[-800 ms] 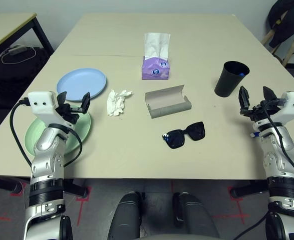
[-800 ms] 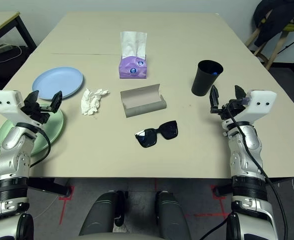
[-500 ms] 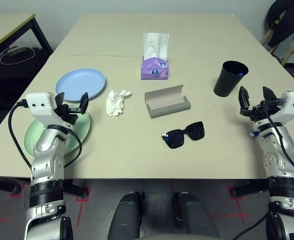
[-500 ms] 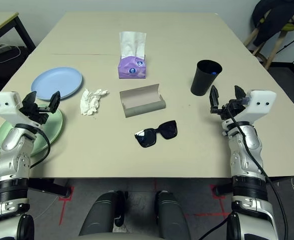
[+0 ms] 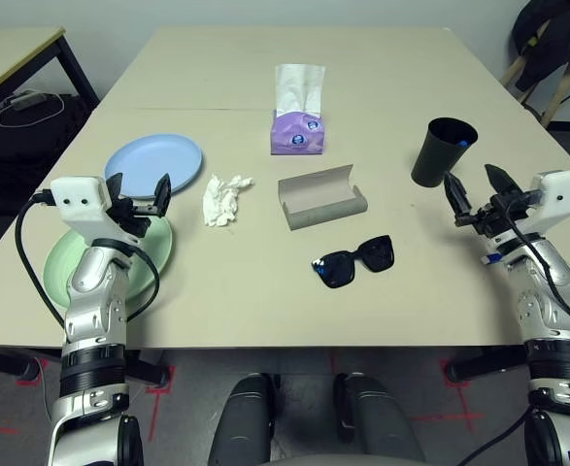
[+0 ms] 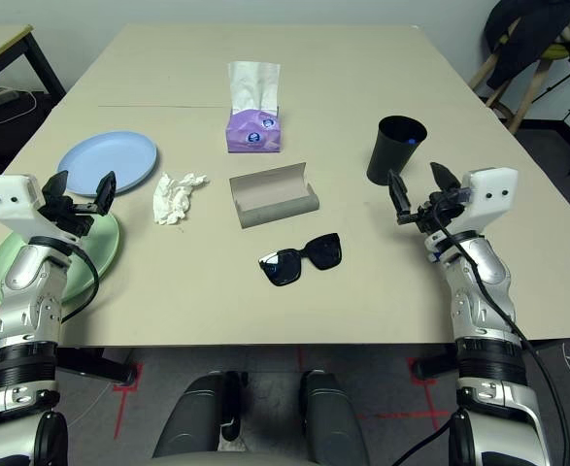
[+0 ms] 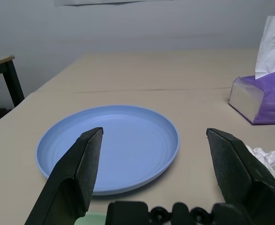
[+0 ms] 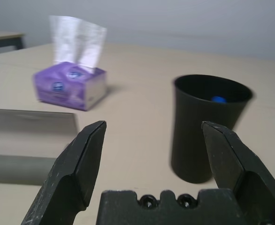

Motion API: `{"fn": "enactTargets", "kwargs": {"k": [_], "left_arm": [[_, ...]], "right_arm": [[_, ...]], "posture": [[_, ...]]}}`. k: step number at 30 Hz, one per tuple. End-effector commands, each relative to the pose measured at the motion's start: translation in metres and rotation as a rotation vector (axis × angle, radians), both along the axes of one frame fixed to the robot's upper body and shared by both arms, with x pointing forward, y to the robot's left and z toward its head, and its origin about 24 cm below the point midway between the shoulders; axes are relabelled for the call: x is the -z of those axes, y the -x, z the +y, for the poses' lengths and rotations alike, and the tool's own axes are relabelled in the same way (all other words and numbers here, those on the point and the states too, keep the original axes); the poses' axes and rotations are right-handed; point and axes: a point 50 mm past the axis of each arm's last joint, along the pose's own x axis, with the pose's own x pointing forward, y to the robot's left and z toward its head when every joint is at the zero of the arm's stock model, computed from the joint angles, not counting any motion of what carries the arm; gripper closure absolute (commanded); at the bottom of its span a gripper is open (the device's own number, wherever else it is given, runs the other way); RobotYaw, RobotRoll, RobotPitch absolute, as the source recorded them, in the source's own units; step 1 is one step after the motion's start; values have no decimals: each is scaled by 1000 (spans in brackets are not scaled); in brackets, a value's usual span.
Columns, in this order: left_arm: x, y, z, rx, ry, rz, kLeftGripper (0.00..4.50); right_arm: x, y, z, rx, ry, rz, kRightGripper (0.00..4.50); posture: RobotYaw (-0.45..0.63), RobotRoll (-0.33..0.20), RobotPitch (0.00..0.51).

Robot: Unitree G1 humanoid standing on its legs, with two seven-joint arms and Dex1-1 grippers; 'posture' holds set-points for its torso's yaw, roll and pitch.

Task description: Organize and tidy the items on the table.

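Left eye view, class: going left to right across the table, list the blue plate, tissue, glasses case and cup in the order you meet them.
Blue plate → tissue → glasses case → cup.

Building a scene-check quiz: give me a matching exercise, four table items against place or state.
Items:
1. black sunglasses
2. glasses case
3. pale green plate
4. purple tissue box

Descriptions:
A. lying open, nothing inside
B. partly under the left end effector
C. white tissue standing out of its top
D. nearest the table's front edge, in the middle

Pairs: 1-D, 2-A, 3-B, 4-C
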Motion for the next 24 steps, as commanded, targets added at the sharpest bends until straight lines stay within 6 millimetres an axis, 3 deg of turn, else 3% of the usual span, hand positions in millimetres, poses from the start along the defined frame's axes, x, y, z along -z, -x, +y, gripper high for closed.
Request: {"fn": "enactTargets", "kwargs": {"k": [1, 6, 15, 24], "left_arm": [[2, -1, 1, 19, -26, 23, 0], [-1, -2, 5, 26, -40, 25, 0], [-3, 1, 6, 66, -60, 47, 0], [-5, 5, 9, 63, -67, 51, 0]], "right_arm": [[-5, 2, 7, -123, 27, 5, 35], [-6, 3, 17, -244, 55, 23, 35], [-9, 14, 50, -614, 178, 31, 35], [-4, 21, 57, -815, 334, -39, 35]], "posture": [[38, 0, 84], [58, 0, 88], [86, 0, 98], [107, 0, 100]]}}
